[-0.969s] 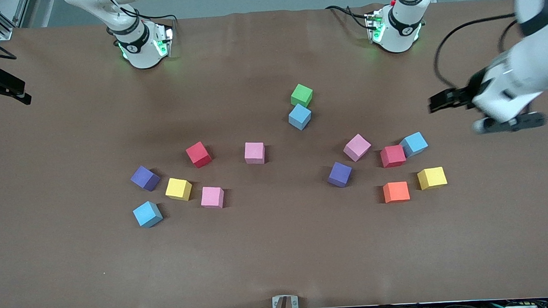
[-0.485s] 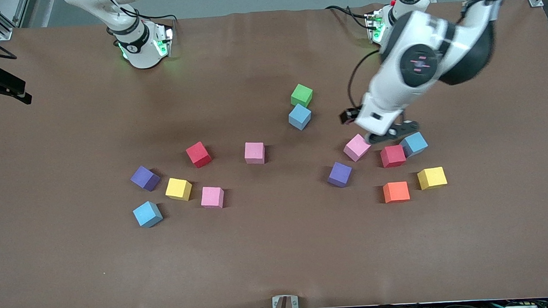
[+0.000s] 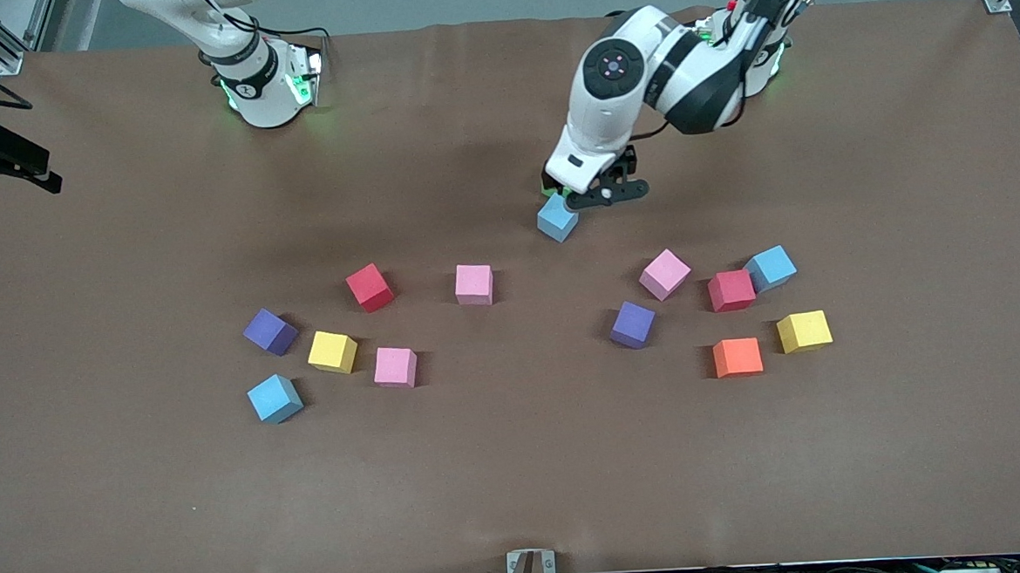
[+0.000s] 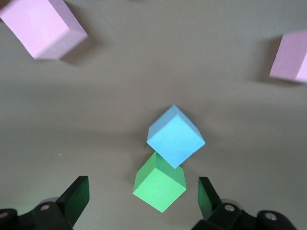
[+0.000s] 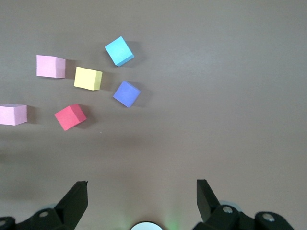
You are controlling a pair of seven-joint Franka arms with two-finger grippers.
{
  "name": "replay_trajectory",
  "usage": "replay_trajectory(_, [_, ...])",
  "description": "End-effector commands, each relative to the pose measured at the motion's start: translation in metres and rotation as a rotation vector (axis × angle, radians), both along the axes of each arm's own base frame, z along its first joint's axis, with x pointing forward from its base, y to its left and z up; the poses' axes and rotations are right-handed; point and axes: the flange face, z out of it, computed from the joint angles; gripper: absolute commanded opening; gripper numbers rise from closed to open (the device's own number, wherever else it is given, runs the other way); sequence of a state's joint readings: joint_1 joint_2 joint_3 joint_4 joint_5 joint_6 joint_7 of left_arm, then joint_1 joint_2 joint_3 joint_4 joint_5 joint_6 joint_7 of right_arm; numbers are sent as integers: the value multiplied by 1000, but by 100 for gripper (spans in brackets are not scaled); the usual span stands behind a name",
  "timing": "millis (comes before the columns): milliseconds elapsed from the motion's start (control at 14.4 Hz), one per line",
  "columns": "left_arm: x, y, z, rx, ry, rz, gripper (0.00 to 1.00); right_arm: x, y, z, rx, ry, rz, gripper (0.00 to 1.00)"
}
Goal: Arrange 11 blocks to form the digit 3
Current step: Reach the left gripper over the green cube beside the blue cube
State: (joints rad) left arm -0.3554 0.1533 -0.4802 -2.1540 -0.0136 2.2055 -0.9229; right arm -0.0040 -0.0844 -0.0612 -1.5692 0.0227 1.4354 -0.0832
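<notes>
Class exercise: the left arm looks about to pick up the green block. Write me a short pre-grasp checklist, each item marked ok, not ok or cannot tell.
1. left gripper open: ok.
2. green block between its fingers: ok.
3. Green block free of neighbours: not ok, blue block sits against it.
4. Fingers square to the green block's faces: not ok, it sits corner-on.
5. right gripper open and waiting at its end: ok.

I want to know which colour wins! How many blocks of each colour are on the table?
Blue: 3
Pink: 3
Red: 2
Purple: 2
Yellow: 2
Green: 1
Orange: 1
Total: 14 blocks. Blue and pink tie.
</notes>
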Motion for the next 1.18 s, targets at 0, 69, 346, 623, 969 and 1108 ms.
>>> replay_trajectory(0, [-24, -6, -22, 8, -64, -63, 100, -11, -2, 2, 20, -5, 2, 100])
replay_trajectory(69, [-31, -13, -29, 6, -74, -109, 100, -11, -2, 2, 20, -2, 1, 100])
replay_trajectory(346, [-56, -34, -53, 2, -58, -391, 98, -8, -8, 14, 15, -28, -9, 100])
replay_trajectory(623, [-69, -41, -67, -38, -52, -620, 98, -4, -11, 13, 17, -33, -15, 100])
replay_trajectory(969, [-83, -32, -96, -71, -41, -752, 98, 9, -23, -5, 1, -15, -34, 100])
replay_trajectory(1108, [-83, -31, -101, -88, -48, -784, 98, 22, -33, -16, -1, -27, -50, 100])
